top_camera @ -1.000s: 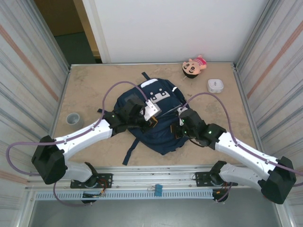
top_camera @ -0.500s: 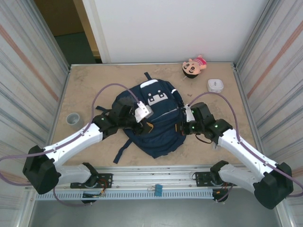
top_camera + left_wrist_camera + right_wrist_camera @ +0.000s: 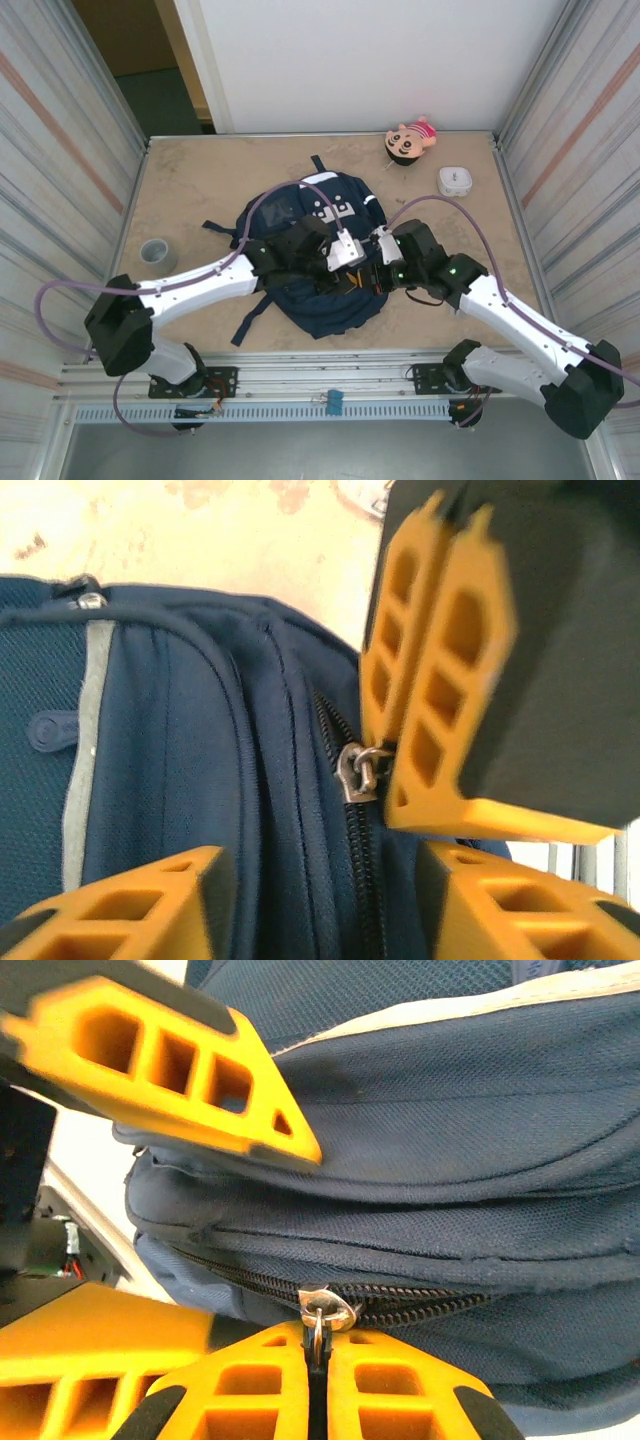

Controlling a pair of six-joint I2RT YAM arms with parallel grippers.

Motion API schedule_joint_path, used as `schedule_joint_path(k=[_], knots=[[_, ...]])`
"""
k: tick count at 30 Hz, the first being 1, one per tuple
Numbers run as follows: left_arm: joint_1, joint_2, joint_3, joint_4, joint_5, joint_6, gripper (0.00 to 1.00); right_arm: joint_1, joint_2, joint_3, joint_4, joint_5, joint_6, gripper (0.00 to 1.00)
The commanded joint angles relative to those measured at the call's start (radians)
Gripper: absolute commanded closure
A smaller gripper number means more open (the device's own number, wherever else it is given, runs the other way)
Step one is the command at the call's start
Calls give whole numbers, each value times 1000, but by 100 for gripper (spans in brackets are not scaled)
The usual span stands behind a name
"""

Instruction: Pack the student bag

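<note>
Lying mid-table, the student bag had its zipper pull clamped in the right gripper's jaws at its near right side. The left gripper hung just beside, jaws apart astride the zipper.

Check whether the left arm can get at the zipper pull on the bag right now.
Probably not cleanly. The right gripper is shut on the zipper pull and covers its tab. The left gripper hangs open over the bag just short of it, so the approach is free but the tab is taken.
</note>
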Motion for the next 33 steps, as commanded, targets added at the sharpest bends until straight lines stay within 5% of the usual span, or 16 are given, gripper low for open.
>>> schedule_joint_path(k=[1, 6, 12, 16, 19, 25, 33], knots=[[-5, -1, 11, -41, -54, 41, 70, -34, -56, 44, 0, -1, 3, 100], [-5, -112, -90, -31, -32, 138, 98, -137, -53, 41, -54, 39, 9, 100], [28, -287, -187, -94, 40, 211, 100, -318, -14, 24, -31, 31, 5, 100], [81, -420, -298, -97, 71, 257, 96, -348, 34, 29, 32, -64, 2, 100], [137, -507, -347, -95, 91, 255, 85, -312, 31, 26, 84, -147, -5, 100], [138, -501, -271, -86, 105, 175, 33, -199, 14, 43, 112, -217, -19, 100], [-8, -256, -84, -34, -21, 144, 24, -140, -2, 76, 82, -189, -21, 100]])
